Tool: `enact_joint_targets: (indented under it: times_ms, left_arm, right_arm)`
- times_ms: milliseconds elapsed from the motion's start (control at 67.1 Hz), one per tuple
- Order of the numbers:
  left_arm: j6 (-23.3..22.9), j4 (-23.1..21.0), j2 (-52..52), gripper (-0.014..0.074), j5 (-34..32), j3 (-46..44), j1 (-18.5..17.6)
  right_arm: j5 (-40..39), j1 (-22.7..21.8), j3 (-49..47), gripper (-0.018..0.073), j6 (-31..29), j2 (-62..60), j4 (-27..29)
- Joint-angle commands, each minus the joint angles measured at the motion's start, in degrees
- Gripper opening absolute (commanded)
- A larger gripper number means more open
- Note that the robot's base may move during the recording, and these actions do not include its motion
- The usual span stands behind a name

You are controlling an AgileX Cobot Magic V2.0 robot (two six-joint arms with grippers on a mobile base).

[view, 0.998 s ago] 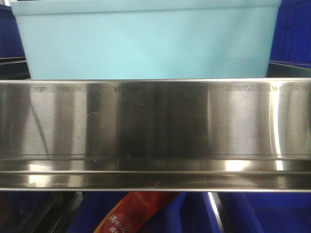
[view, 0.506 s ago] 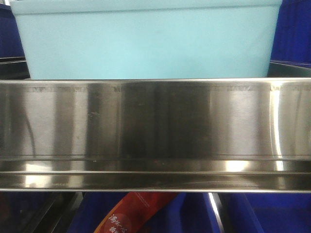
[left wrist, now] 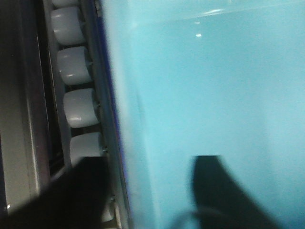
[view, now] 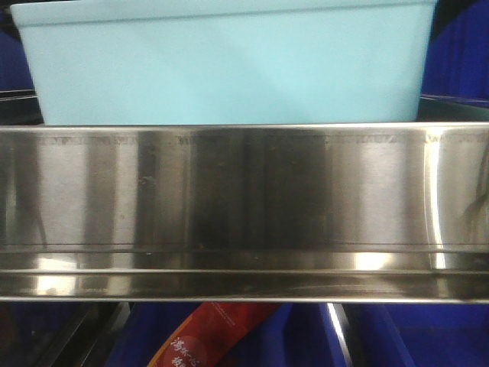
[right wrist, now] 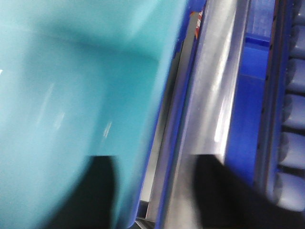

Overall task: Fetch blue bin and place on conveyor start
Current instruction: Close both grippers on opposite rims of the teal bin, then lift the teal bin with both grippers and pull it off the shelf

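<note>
Left claw (left wrist: 152, 191) and right claw (right wrist: 152, 191) each straddle a wall of the blue bin (view: 229, 69); firm closure cannot be confirmed. Bin sits behind the stainless rail (view: 244, 206), beside white rollers (left wrist: 78, 102).

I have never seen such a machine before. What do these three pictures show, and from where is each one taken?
This is a two-armed robot on a wheeled base. The front picture looks straight ahead: a light blue bin stands behind a shiny steel rail, with dark blue crates beside and below it, and a red packet underneath.

The other two pictures come from cameras on the wrists. The dark shapes at their bottom edges are the claw fingers. The left claw has one finger over the bin's wall and one outside, near white shelf rollers. The right claw straddles the bin's other edge. Whether they already press on the wall, I cannot tell. No conveyor belt shows here.
</note>
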Motion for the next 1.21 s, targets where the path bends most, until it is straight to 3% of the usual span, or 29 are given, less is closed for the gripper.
enact_joint_targets:
  times_ms: [0,45,60,447,670,938,1191]
  left_arm:
    - [-0.23,0.0,-0.24,-0.0001,0.44,-0.38,0.36]
    - [-0.23,0.0,-0.24,-0.0117,0.44,-0.38,0.36]
    - [-0.23,0.0,-0.24,-0.0109,0.44,-0.38,0.36]
    - [-0.23,0.0,-3.3,-0.0111,3.45,-2.11,0.14]
    - [-0.34,0.0,-12.18,-0.0111,-0.26,-2.24,-0.33]
    - [-0.34,-3.4,-22.36,-0.0111,-6.92,-2.24,-0.98]
    - [-0.34,-3.78,-24.68,-0.0111,-8.66,-2.24,-0.98]
  right_arm:
    - [0.6,0.02,-0.48,-0.0036,0.0,-0.34,-0.58]
    - [1.16,0.02,-0.48,-0.0158,0.0,-0.24,-0.58]
    - [1.3,0.02,-0.48,-0.0172,0.0,-0.24,-0.58]
    - [1.91,0.02,-0.48,-0.0151,1.54,-4.52,-0.58]
    - [-0.05,0.02,-0.48,-0.0151,1.54,-13.28,-0.58]
    - [-4.81,0.02,-0.48,-0.0151,1.54,-21.86,-0.58]
    - [-9.13,0.02,-0.48,-0.0151,1.54,-25.2,-0.83]
